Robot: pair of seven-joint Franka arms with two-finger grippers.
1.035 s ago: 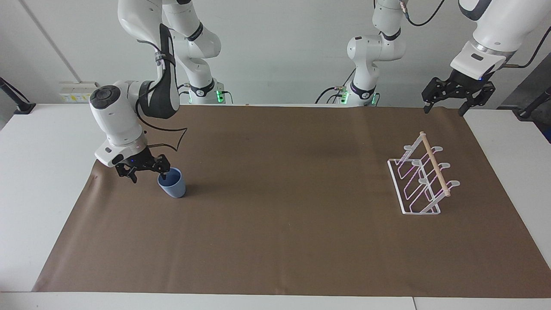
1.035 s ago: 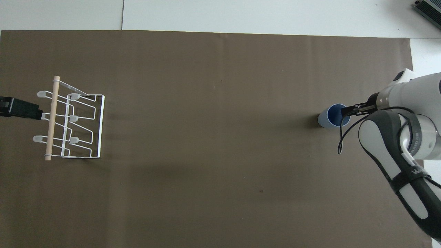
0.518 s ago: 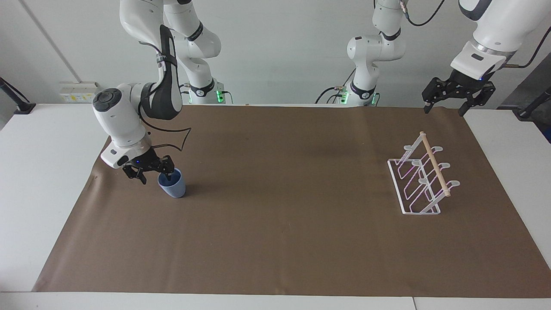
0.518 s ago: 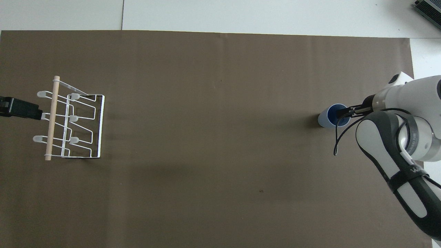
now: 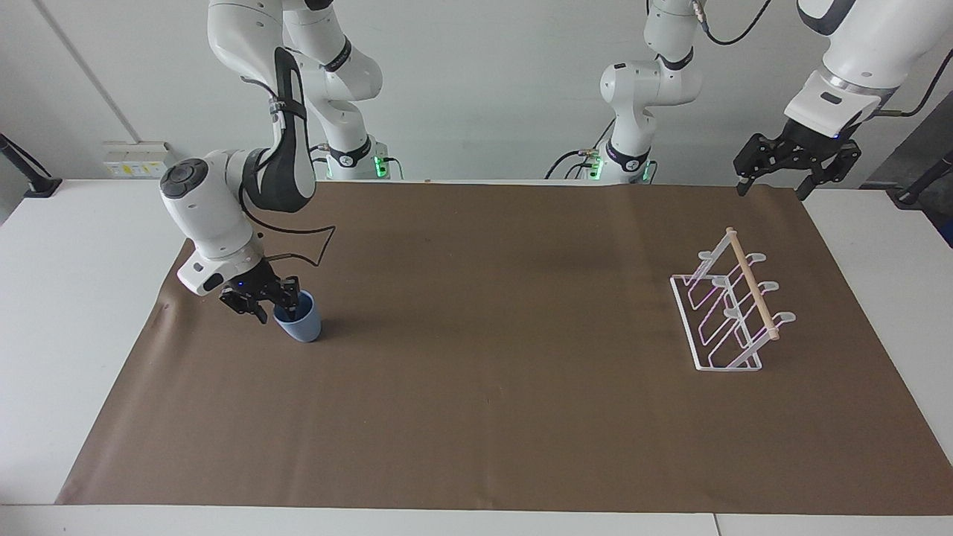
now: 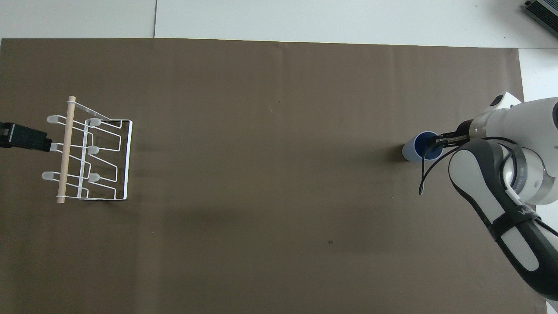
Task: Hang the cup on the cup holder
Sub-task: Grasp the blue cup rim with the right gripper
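Note:
The light-blue cup [image 5: 303, 325] [image 6: 411, 151] stands upright on the brown mat toward the right arm's end of the table. My right gripper [image 5: 274, 304] [image 6: 437, 141] is down at its rim, one finger inside the cup and one outside, closing on the wall but not yet pinching it. The white wire cup holder [image 5: 726, 316] [image 6: 93, 152] with its wooden dowel stands toward the left arm's end. My left gripper [image 5: 771, 191] [image 6: 26, 138] waits open in the air over the mat's edge beside the holder, holding nothing.
A brown mat [image 5: 484, 357] covers most of the white table [image 5: 67, 298]. A black cable loops from the right arm just above the mat, close to the cup.
The right gripper's fingers have drawn partly together and the wrist has shifted slightly toward the cup. The cup, holder and left arm have stayed put.

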